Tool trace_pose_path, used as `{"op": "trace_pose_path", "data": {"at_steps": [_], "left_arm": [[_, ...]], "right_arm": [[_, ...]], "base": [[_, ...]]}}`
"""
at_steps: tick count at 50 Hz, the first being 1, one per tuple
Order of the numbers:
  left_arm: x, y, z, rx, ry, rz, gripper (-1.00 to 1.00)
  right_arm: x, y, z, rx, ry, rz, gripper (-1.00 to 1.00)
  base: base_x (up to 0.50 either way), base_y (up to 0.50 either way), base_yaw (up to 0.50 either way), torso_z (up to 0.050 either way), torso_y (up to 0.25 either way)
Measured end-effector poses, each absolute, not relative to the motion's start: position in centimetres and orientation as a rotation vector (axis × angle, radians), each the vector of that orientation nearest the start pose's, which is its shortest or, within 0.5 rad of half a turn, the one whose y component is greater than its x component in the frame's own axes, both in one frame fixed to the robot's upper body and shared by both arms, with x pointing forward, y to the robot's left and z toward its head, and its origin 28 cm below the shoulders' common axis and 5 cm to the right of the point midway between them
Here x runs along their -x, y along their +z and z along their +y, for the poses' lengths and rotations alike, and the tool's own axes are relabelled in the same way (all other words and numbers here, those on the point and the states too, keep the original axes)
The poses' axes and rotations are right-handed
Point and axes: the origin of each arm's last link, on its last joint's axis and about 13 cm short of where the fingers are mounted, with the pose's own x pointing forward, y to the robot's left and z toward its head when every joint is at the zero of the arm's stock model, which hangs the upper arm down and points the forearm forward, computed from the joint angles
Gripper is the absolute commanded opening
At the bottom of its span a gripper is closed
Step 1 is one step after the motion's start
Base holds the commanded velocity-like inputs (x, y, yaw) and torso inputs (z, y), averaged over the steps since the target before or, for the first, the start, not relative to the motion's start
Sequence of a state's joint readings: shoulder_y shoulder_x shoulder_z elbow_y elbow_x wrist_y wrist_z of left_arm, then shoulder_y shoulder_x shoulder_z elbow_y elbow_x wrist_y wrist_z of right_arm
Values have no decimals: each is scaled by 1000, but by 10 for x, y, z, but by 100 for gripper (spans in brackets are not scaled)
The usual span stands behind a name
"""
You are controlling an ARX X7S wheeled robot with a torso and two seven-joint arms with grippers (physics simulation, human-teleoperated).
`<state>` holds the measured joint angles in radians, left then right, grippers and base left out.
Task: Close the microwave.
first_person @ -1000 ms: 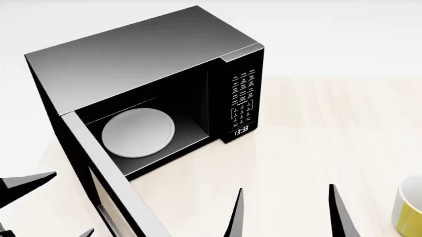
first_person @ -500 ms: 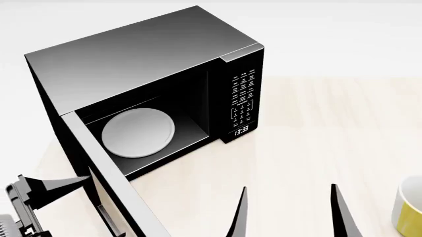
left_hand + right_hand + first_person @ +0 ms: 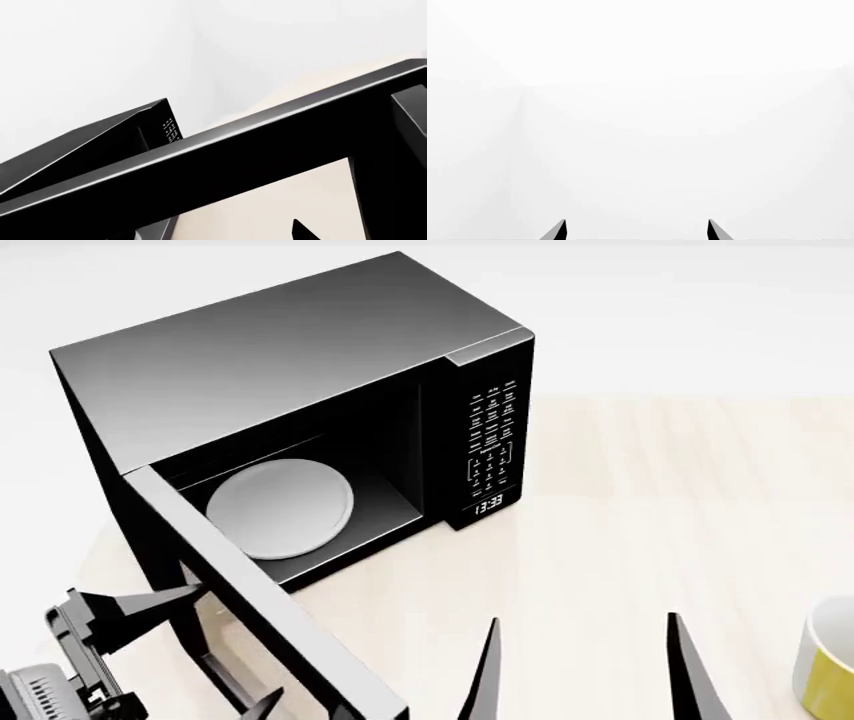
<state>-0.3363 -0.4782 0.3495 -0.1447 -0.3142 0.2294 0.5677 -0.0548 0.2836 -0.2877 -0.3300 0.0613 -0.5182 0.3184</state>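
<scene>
Two risks stand out, both at the door [image 3: 260,610] of the microwave [image 3: 294,390], which sits on the pale surface [image 3: 641,510] at the head view's left, with its door swung wide toward the robot and the white turntable plate [image 3: 278,508] bare inside. The left pincer [image 3: 187,650] sits at the door's outer face with its fingers apart, one fingertip [image 3: 167,605] up against the panel and the other lower, near the handle [image 3: 227,685]. Whether that upper tip is truly pressing or only close I cannot tell from these views; the left wrist camera shows little but the door's dark top edge.

First risk: if the push lands near the hinge side, the whole box may slide or turn on the surface instead of the door swinging. A thin fingertip could also skid along the smooth glass and lose the door altogether.

Second risk: with fingers spread around the handle area, one may snag there as the door sweeps shut. The right pincer [image 3: 581,670] hangs parted and empty in front of the cavity, possibly near the door's arc, with a yellow mug [image 3: 827,660] off to its right
</scene>
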Motion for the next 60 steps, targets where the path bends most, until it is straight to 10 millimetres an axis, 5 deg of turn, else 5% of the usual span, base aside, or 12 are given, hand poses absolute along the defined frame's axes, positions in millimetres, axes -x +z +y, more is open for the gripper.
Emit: {"op": "trace_pose_path", "data": {"at_steps": [60], "left_arm": [[-307, 65, 241, -292, -710, -290, 100]], "right_arm": [[-185, 94, -88, -52, 82, -710, 100]], "base": [[0, 0, 0, 0, 0]]}}
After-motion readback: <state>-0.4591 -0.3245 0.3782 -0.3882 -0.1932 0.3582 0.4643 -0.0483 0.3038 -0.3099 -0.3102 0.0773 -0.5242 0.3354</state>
